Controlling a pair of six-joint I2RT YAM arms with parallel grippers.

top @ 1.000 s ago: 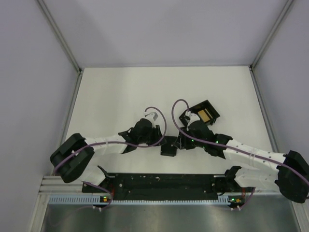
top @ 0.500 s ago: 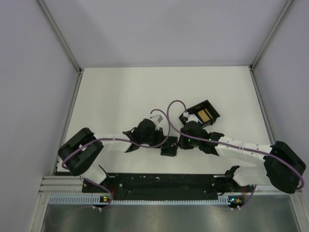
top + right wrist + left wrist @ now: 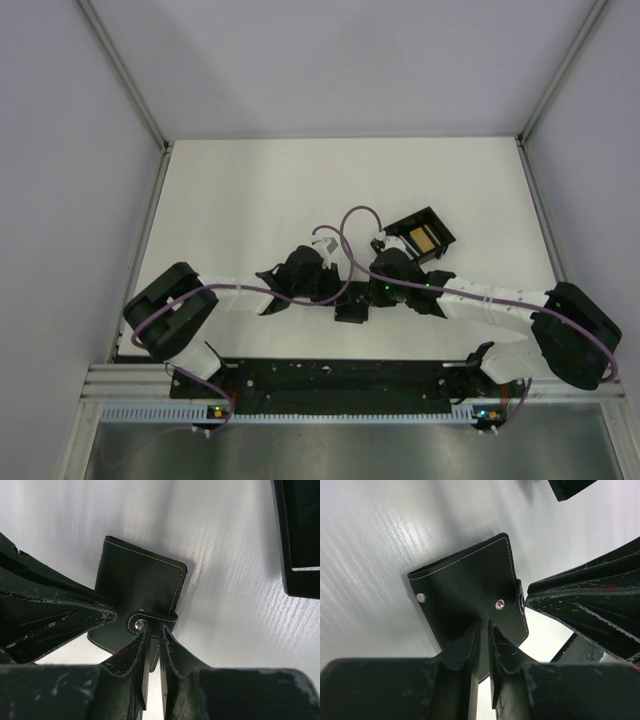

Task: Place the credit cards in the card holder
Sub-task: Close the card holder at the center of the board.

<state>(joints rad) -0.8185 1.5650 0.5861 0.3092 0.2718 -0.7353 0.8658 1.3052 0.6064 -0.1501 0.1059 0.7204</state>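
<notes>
The card holder (image 3: pixel 350 312) is a small flat black leather case with white stitching, lying on the white table between the two arms. In the left wrist view my left gripper (image 3: pixel 484 630) is shut over the middle of the holder's face, beside two metal snaps. In the right wrist view my right gripper (image 3: pixel 152 630) is shut on the holder's snap strap (image 3: pixel 156 617), with the holder's body (image 3: pixel 140 577) beyond it. From above, the left gripper (image 3: pixel 336 293) and right gripper (image 3: pixel 364 297) meet over the holder. No credit card shows in any view.
An open black box with a gold patch inside (image 3: pixel 422 236) stands just behind the right wrist; its wall also shows in the right wrist view (image 3: pixel 300 535). White walls enclose the table on the left, right and back. A black rail (image 3: pixel 330 378) runs along the near edge.
The right arm has come down slightly and closed its gripper on the card holder. The left arm shifted slightly right. The holder has stayed in about the same place.
</notes>
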